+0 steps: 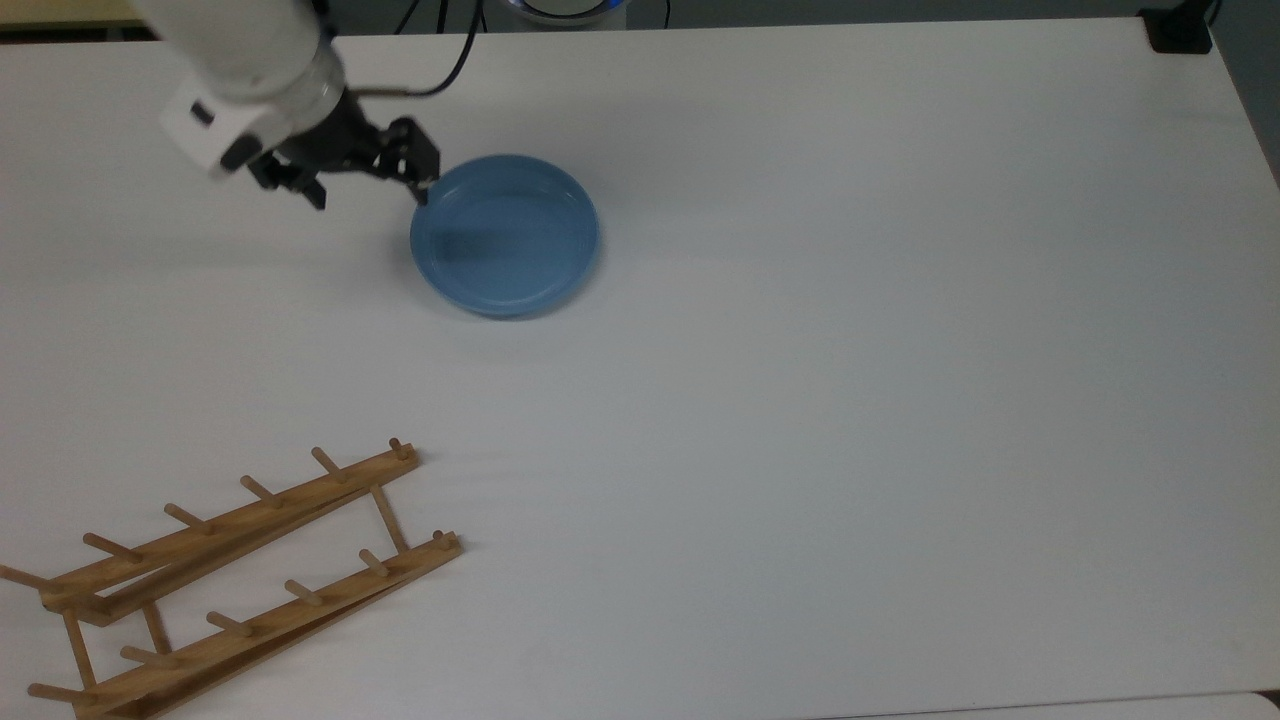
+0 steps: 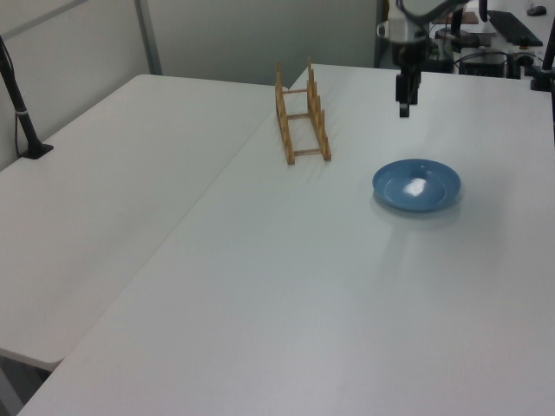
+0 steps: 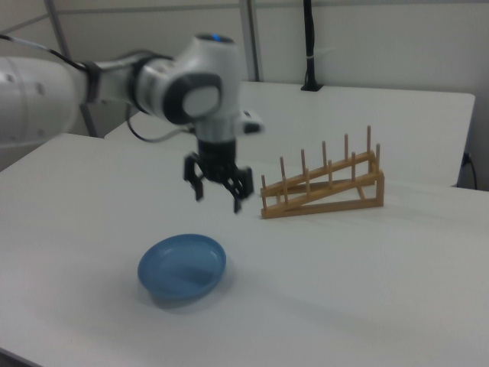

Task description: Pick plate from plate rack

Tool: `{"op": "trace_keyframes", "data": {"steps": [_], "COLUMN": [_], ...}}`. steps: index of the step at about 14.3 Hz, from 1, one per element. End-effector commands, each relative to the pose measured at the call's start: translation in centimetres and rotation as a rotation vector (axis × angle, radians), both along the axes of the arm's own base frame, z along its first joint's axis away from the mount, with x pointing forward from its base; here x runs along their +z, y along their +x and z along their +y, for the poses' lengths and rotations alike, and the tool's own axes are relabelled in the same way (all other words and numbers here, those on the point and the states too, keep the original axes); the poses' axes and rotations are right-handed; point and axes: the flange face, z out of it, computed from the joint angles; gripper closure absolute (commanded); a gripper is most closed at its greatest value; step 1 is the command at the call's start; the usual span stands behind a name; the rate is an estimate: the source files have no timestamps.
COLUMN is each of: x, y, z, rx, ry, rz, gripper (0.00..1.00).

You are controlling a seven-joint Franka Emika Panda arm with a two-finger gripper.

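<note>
With the blue plate [image 3: 182, 267] lying flat below the empty, spread-fingered gripper [image 3: 218, 186], well clear of the wooden plate rack [image 3: 324, 186], retreating straight upward avoids nudging it.

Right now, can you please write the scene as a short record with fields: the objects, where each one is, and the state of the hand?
plate: blue, lying flat on the table, not in the rack
plate rack: wooden, standing on the table, no plate between its pegs, apart from the plate
hand: open, holding nothing, raised above the table, off the plate
table: white, bears the plate and the rack
task progress: plate is out of the rack and released
</note>
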Motion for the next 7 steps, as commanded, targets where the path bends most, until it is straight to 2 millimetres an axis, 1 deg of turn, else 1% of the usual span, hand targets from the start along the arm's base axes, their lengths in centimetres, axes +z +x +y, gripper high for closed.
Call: {"op": "trace_keyframes", "data": {"steps": [1,3,6,7], "x": [5.9,7.6,10.1,10.2], "y": [-2.2,-2.3,-3.1,-3.4], "z": [3.2,6.7,8.7,9.6], "rx": [0.012,0.018,0.002,0.016], "ry": [-0.039,-0.118,-0.128,-0.128], "rz": [-0.066,-0.084,-0.124,-0.112], "gripper": [0.00,0.00,0.00,0.00]}}
